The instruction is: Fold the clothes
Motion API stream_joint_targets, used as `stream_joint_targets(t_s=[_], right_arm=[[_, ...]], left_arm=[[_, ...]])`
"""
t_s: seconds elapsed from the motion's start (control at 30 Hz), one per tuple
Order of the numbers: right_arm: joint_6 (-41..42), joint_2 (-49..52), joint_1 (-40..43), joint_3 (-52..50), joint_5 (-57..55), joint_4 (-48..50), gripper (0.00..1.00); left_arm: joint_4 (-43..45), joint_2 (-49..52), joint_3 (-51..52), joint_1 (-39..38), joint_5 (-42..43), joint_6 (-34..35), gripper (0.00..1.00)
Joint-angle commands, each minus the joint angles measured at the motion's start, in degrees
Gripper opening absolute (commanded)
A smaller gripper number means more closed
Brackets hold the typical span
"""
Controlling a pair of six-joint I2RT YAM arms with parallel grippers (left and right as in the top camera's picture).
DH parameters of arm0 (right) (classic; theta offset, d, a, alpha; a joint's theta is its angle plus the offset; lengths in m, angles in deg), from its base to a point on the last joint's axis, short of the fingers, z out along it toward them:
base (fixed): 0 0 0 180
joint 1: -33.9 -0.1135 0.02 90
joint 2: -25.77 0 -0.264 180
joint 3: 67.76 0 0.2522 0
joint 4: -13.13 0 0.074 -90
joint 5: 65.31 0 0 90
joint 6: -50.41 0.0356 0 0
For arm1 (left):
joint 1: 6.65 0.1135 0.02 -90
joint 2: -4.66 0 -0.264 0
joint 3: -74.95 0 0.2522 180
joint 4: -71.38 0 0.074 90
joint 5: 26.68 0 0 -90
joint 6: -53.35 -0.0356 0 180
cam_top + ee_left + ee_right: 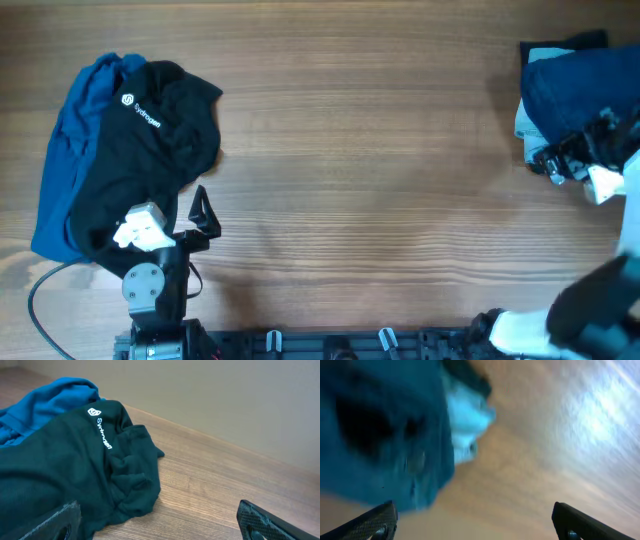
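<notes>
**Both jaws wide, no garment picked yet**

The left jaws stand wide apart with nothing between them, well above the desk in the lower left of the overhead view. They sit just beside the lower right edge of the black top. That top lies crumpled, white logo up, over a blue garment that shows along its left side.

The right jaws are also wide and empty, at the right edge of the overhead view, against the lower edge of the navy shorts. The shorts are heaped in the upper right corner on a pale denim piece. The right wrist view is blurred, so I cannot tell whether the fingers touch cloth.

The step in hand looks like taking one garment to the bare middle of the desk. To do it well, pinch a single layer at a free edge or corner, not a bunched fold. Lift slowly so the piece beneath stays put. At the right, take only navy cloth and leave the denim.
</notes>
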Motion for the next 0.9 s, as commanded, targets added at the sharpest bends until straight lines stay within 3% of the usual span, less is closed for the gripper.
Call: stream_joint_targets(t_s=[0.0,0.07,0.2,0.3,0.4,0.53,0.67,0.87], right_arm=[[0.98,-12.22,-8.63,0.28,-0.04,0.00,1.00],[0.96,-16.41,-14.95,0.28,-0.07,-0.04,1.00],[-1.73,-24.06,-28.81,-0.07,-13.46,-4.85,1.00],[-3.74,-29.22,-38.97,-2.03,-20.06,-14.49,1.00],[-4.02,-33.44,-41.48,-5.09,-23.10,-20.15,1.00],[-14.47,-41.46,-41.31,-13.60,-25.05,-20.37,1.00],[-33.00,-51.17,-39.39,-24.13,-28.55,-8.26,1.00],[-73.31,-63.25,-33.88,-36.96,-22.99,20.55,1.00]], left_arm=[[-0.44,-0.46,0.22,-0.22,-0.55,-1.20,1.00],[-0.44,-0.46,0.22,-0.22,-0.55,-1.20,1.00],[-0.44,-0.46,0.20,-0.22,-0.55,-1.20,1.00],[-0.44,-0.46,0.20,-0.22,-0.55,-1.20,1.00],[-0.44,-0.46,0.20,-0.22,-0.55,-1.20,1.00],[-0.44,-0.46,0.22,-0.22,-0.55,-1.20,1.00],[-0.44,-0.46,0.20,-0.22,-0.55,-1.20,1.00],[-0.44,-0.46,0.22,-0.22,-0.55,-1.20,1.00]])
